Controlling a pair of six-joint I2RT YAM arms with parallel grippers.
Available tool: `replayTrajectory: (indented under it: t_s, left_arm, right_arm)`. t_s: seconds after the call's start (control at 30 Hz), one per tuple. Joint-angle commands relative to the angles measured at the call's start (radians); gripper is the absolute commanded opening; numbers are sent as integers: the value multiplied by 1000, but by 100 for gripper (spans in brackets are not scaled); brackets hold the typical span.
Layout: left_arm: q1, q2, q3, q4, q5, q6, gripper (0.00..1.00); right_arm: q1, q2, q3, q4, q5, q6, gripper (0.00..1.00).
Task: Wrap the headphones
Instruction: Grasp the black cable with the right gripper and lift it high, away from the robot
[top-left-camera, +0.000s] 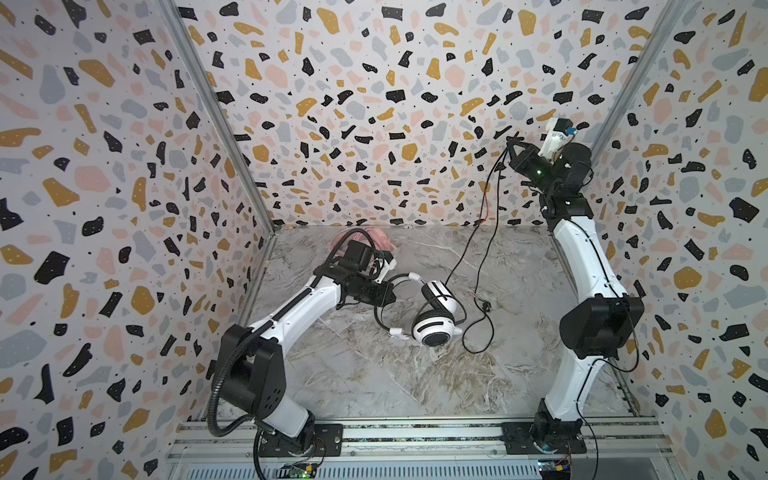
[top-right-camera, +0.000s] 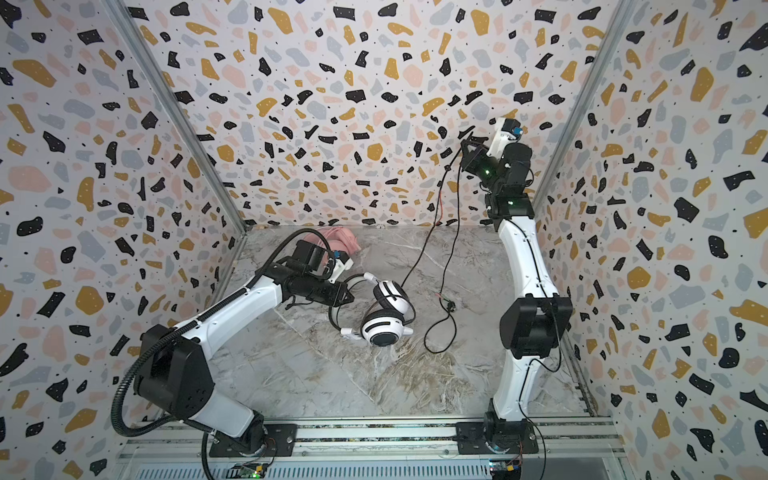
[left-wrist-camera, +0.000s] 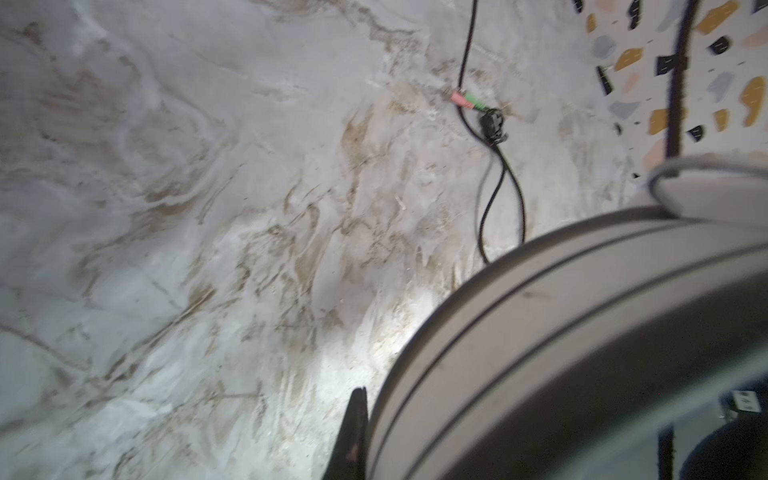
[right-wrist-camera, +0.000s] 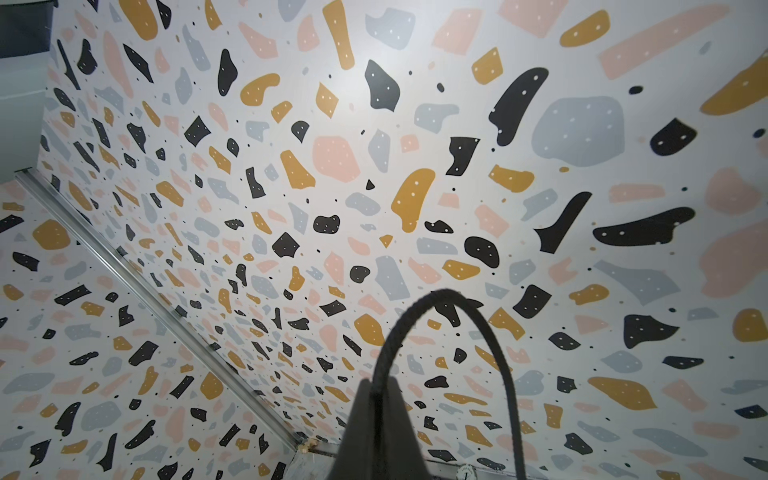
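We find the white headset, black-striped, held up over the middle of the marble-patterned table, its two earcups touching. The left gripper meets the arch of its headband. In the left wrist view that band is blurred and fills one corner. It is pressed against one dark finger, and the opposite finger is hidden behind it. We read the fingers as closed onto the band.

The black cord leaves the headset, lies in a loose loop on the table, then climbs in two strands to the right gripper. That gripper is raised high, close to the terrazzo-patterned back wall. In the right wrist view the fingertips are together, pinching the cord, and a bight of it arches out beyond them.

The pink and green plugs rest on the table beside a small black fitting on the cord. We cannot establish what this fitting is. A thin reddish strand hangs beside the raised cord, and we cannot trace where it ends.

The pink headset sits at the back left of the table, mostly hidden behind the left arm's wrist. Its cord cannot be made out.
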Motion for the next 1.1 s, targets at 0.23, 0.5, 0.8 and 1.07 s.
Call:
replayTrajectory:
  t_s: [0.23, 0.5, 0.8, 1.07]
  left_arm:
    - [-73, 90, 52, -118, -179, 42, 0]
    - [-190, 141, 111, -169, -378, -5, 0]
    - [-218, 220, 173, -161, -448, -46, 0]
    - [-185, 302, 253, -51, -507, -125, 0]
  right_arm:
    - [13, -85, 59, 60, -159, 74, 0]
    - [42, -40, 150, 28, -182, 48, 0]
    - [81, -44, 198, 47, -232, 69, 0]
    - [131, -198, -11, 163, -265, 116, 0]
